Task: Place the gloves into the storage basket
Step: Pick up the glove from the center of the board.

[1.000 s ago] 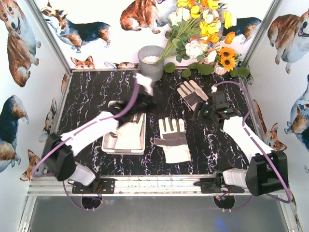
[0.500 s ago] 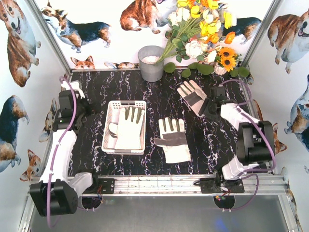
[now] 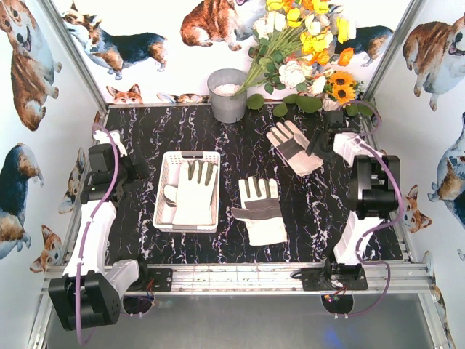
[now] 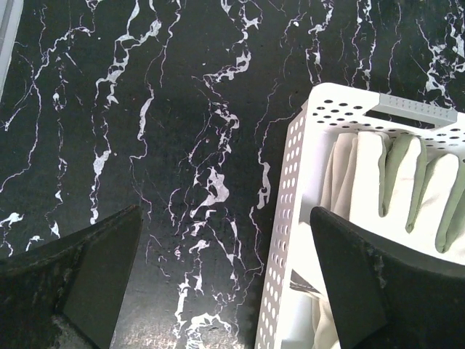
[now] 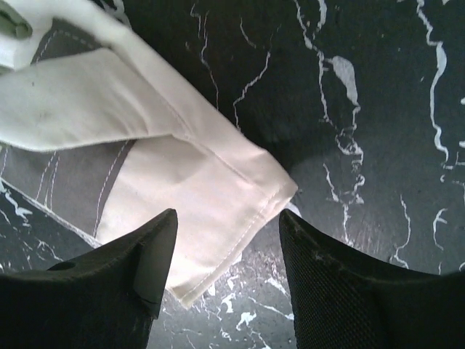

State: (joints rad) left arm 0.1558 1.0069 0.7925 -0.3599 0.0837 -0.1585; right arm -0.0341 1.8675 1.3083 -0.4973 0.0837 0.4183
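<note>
Cuff of the far glove [image 5: 167, 167] is lying under my half-open, empty right gripper [image 5: 227, 229]; I'm aiming to pinch both layers; left gripper [image 4: 225, 247] is hanging wide, empty

A white-veined black marble-patterned tabletop [image 3: 145, 138] sits inside white wall panels [image 3: 64, 149] printed with corgi dogs. A grey metal bucket [image 3: 227, 94] and a yellow, white and orange flower bunch [image 3: 305, 51], possibly artificial, stand at the far edge. Light is even.
</note>
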